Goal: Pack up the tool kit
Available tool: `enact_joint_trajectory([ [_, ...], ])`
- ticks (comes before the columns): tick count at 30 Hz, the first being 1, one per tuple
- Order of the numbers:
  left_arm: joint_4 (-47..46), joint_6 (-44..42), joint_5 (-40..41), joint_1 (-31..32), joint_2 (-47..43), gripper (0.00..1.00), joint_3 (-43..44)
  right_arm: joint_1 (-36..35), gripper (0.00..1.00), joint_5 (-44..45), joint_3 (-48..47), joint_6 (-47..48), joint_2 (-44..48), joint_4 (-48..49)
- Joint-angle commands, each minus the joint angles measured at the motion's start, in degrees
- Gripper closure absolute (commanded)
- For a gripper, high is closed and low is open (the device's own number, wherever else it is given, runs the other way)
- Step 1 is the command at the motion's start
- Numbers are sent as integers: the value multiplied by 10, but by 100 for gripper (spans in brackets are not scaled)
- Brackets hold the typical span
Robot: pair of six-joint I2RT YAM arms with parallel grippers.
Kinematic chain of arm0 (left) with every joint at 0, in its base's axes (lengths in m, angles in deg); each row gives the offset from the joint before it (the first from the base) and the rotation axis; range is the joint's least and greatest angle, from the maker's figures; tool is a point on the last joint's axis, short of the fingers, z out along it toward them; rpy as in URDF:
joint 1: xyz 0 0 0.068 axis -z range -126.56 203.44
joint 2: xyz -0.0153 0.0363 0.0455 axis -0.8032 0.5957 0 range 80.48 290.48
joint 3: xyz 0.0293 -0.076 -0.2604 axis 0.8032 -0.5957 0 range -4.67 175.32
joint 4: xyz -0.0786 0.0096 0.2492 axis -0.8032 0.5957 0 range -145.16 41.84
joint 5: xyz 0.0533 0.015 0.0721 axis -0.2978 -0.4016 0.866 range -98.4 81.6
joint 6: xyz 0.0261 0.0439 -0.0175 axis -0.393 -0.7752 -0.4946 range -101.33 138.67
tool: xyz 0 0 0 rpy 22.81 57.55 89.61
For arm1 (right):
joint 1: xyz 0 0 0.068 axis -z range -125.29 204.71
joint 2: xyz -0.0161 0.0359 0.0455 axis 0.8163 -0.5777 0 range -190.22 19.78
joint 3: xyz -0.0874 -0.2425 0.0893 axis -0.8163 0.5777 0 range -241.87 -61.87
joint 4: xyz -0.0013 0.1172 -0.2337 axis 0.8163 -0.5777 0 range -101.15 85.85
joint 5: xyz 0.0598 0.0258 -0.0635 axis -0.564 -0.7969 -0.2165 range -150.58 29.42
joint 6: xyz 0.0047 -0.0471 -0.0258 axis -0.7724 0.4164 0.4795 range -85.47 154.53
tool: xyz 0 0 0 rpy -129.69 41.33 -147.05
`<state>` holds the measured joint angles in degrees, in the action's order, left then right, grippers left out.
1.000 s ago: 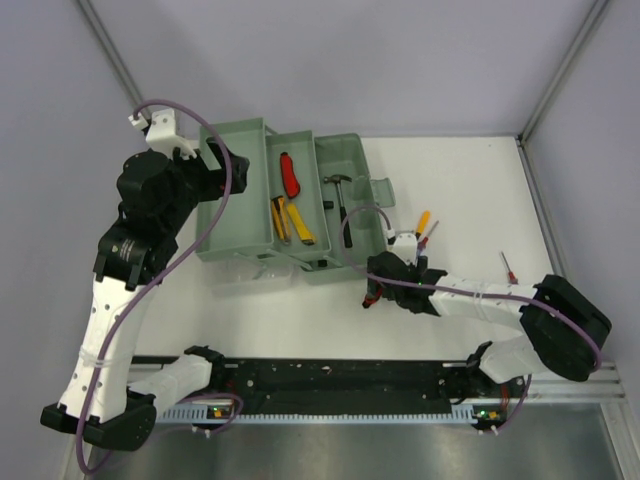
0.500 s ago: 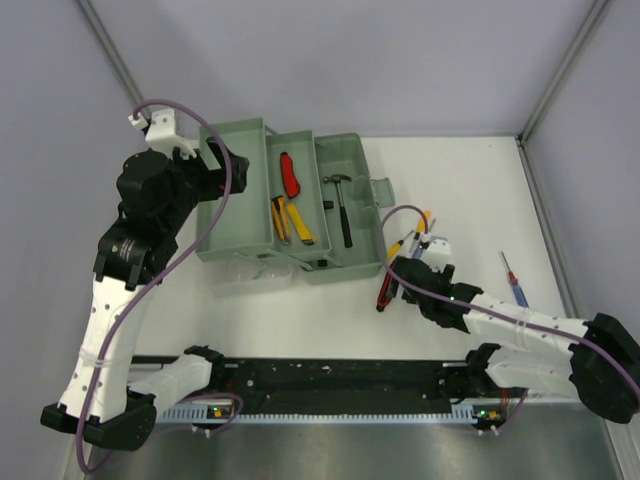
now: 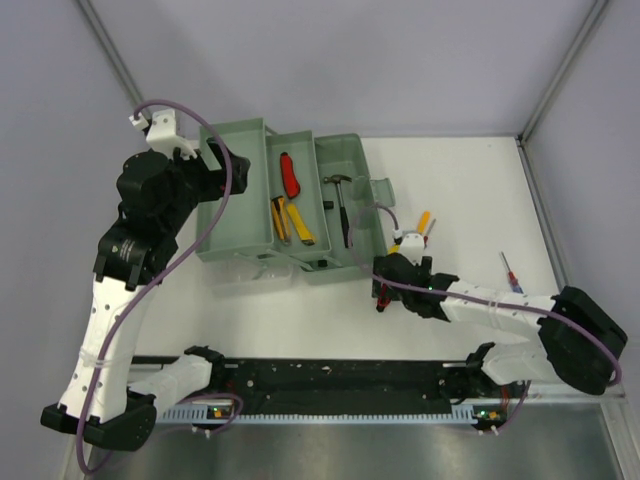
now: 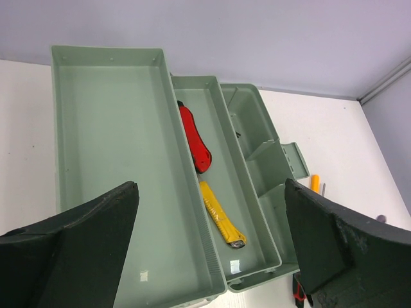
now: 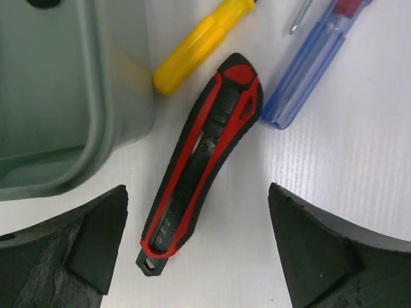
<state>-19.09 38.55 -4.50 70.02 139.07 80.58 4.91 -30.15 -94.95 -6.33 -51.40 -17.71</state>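
Overhead camera looks down; both close wrist cameras share its toolbox (image 3: 245,212).

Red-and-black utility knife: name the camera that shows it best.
Right wrist: the utility knife lies whole between the right gripper's open fingers. Top external shows a sliver beside that gripper; left wrist catches a scrap at its bottom edge.

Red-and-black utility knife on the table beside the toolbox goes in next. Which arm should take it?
Right. The right gripper hangs open directly above the utility knife, jaws either side of it. The left gripper is open over the toolbox, away from the knife.
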Motion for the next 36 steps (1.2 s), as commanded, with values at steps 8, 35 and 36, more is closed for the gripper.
enact_joint_trajectory([
  [8, -17, 6, 1, -2, -12, 2, 4, -35, 16, 103, -58, -76, -92, -77],
  [35, -39, 2, 0, -4, -1, 2, 4, 38, 79, 2, -1, -5, -62, 0],
  [36, -37, 0, 2, -4, -1, 2, 4, 38, 83, 2, -6, 3, -51, -3],
])
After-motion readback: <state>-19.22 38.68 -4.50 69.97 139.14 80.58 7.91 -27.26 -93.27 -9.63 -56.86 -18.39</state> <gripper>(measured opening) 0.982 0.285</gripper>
